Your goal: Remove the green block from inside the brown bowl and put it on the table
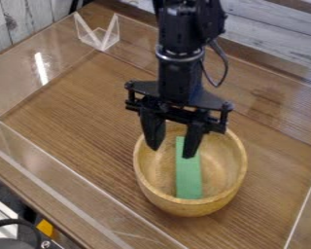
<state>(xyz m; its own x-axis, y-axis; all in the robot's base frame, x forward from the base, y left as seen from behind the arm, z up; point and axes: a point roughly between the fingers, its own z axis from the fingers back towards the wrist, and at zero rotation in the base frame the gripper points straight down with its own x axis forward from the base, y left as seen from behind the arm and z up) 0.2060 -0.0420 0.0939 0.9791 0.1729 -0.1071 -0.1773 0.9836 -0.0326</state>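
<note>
Green block (189, 173) lies flat on the floor of the brown bowl (155, 193), its long side running from the far rim toward the near rim, slightly right of the bowl's middle. The gripper (178, 142) points straight down over the far half of the bowl, with its jaws partly open and holding nothing; one finger stands over the block's far end and the other to its left, dipped below the rim line.

Several things could spoil the pick from here. The block is thin and sits on a curved floor, so if the jaws come down too shallow they may close above it and catch only air. Should they pinch near the very end rather than nearer the middle, the bar could pivot and hang tilted, then knock the rim on the way up and drop back. The left finger stands close to the bowl's inner wall; a small sideways error might push the wall, and the bowl, which nothing seems to hold down, could slide or tip on the bench (67, 107). A grip that drags on the wood might also lift the bowl along with the block.

For setting down, the bench offers bare room to the left of the bowl and behind it. The clear acrylic wall on the right (305, 209) runs near the bowl, and another borders the near left edge (42, 160), so those sides look tight. A clear stand (96, 31) sits at the far left corner, well apart.
</note>
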